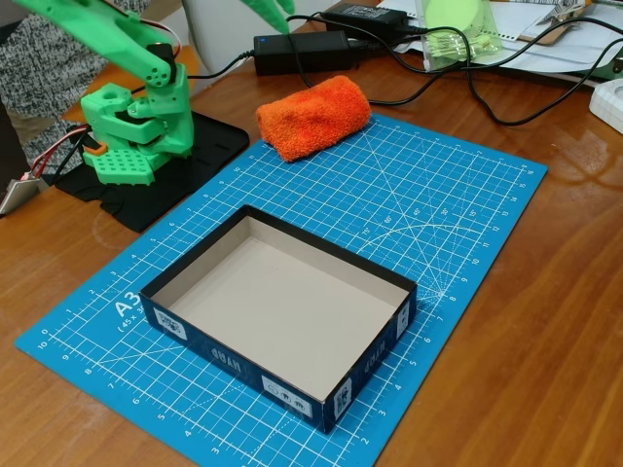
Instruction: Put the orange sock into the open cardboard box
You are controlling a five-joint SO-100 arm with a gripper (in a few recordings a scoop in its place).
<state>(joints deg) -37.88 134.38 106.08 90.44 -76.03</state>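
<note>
The orange sock [313, 116] lies rolled at the far edge of the blue cutting mat [467, 224], well apart from the open cardboard box [380, 345], which stands near the mat's front. The green gripper [273, 12] shows as a tip above the sock; whether its jaws are apart cannot be told.

Orange sock and open cardboard box, fixed view.
The orange sock [313, 117], a fuzzy rolled bundle, lies upper centre of the frame. The open cardboard box [381, 350], dark outside with small white labels, beige and empty inside, sits lower centre, well apart from it.
</note>
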